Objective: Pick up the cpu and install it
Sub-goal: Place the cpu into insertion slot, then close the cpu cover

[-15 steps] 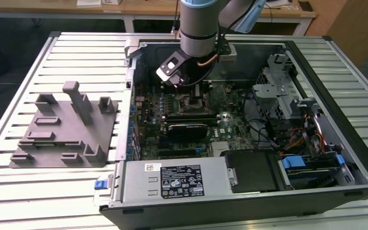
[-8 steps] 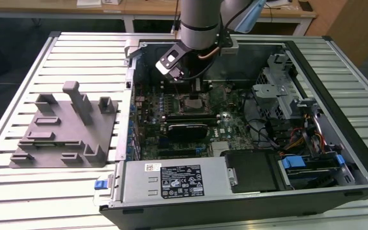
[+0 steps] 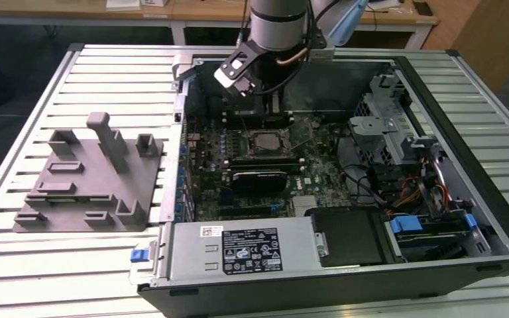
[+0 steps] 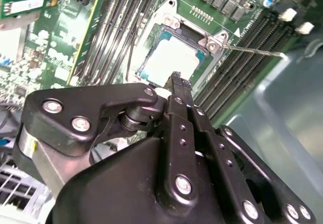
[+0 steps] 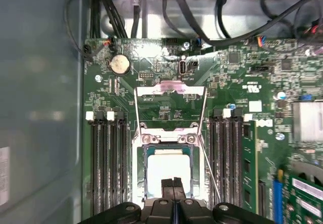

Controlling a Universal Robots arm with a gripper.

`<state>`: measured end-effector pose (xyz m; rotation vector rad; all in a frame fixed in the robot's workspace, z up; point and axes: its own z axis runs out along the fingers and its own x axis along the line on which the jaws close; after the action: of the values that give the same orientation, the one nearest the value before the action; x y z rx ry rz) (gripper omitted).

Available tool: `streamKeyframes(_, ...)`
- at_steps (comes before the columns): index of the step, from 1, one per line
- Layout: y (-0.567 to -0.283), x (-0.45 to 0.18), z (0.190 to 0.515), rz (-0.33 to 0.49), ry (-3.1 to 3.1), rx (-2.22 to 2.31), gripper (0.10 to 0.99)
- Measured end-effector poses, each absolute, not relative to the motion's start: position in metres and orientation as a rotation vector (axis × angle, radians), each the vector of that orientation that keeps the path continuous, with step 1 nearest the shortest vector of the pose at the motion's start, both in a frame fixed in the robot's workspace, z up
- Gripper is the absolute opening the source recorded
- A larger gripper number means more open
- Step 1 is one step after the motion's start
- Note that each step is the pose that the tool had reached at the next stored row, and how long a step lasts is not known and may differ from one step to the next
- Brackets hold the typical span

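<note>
Inside the socket frame [image 5: 166,136], the cpu [image 5: 168,169] lies flat in the recess, pale metal top facing up. I have the gripper [image 5: 173,184] directly above the frame, over one edge of the cpu. Its fingers are pressed together with nothing between them; I cannot tell whether they touch the chip. Closed like this they form one narrow tip, which I judge suits pressing rather than grasping. The load plate [image 5: 171,89] stands hinged open beyond the frame and the wire lever [image 5: 209,168] is released beside it, leaving the cpu exposed. Memory slots [image 5: 108,163] flank the frame.
</note>
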<state>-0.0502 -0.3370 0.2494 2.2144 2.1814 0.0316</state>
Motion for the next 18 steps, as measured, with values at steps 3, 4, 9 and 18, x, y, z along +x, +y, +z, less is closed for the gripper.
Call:
streamKeyframes(3,-0.337,-0.0502,0.2565,0.032,2.181,2.214,0.106)
streamKeyframes(4,-0.337,-0.0502,0.258,0.032,2.181,2.214,0.106)
streamKeyframes(9,-0.337,-0.0502,0.2583,0.034,2.183,2.215,0.106)
streamKeyframes(18,-0.337,-0.0502,0.2583,0.045,2.187,2.221,0.106)
